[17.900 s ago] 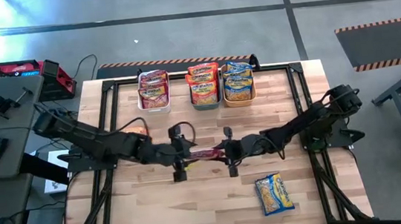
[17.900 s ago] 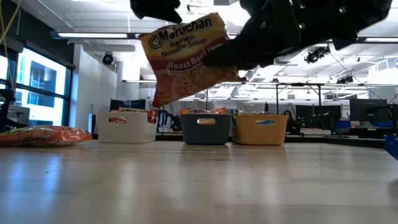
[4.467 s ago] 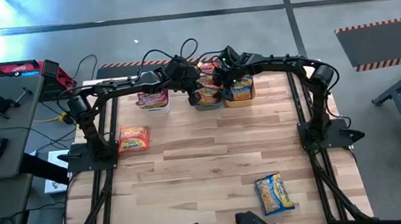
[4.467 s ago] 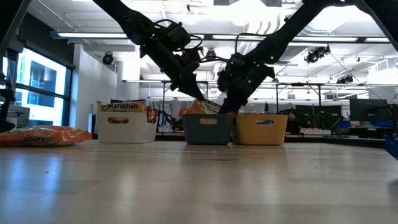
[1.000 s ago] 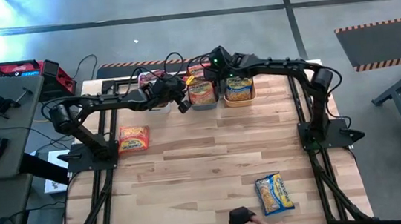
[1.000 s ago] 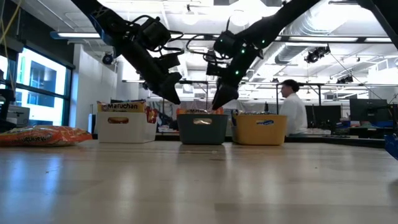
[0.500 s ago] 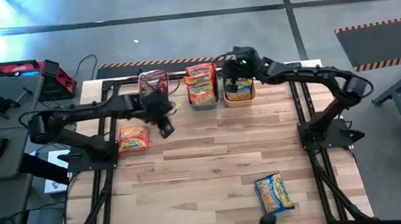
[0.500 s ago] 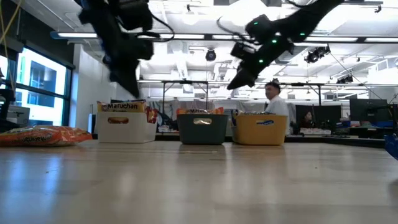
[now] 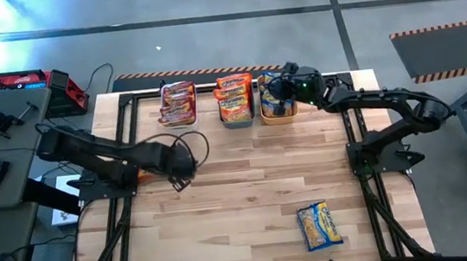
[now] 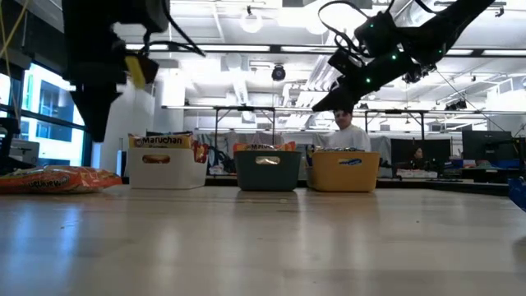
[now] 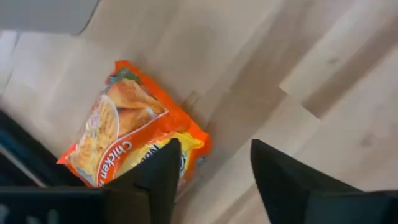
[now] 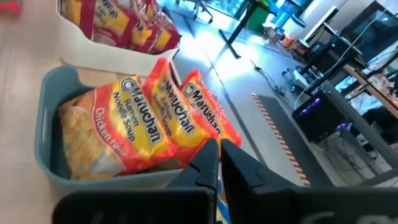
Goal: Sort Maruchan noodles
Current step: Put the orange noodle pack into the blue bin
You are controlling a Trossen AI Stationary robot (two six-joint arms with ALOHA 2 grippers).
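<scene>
Left gripper [image 11: 211, 168] parted, empty, over orange packet [image 11: 134, 143] near table's left edge | right gripper [image 12: 219, 155] closed, empty, above yellow bin | centre boards unobstructed

Three bins [image 9: 238, 113] stand in a row along the counter's [image 9: 249, 198] far edge, each holding noodle packets [image 9: 235, 95]. One packet [image 9: 319, 226] lies alone near the front right; another [image 11: 134, 134] lies at the left edge.

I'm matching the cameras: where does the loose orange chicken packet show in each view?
High view: orange chicken packet, mostly hidden under the left arm.
Low view: far left on the table.
Left wrist view: just beyond the left gripper.
Right wrist view: a bit of it at the top left corner.
Shared landmark: teal bin.
</scene>
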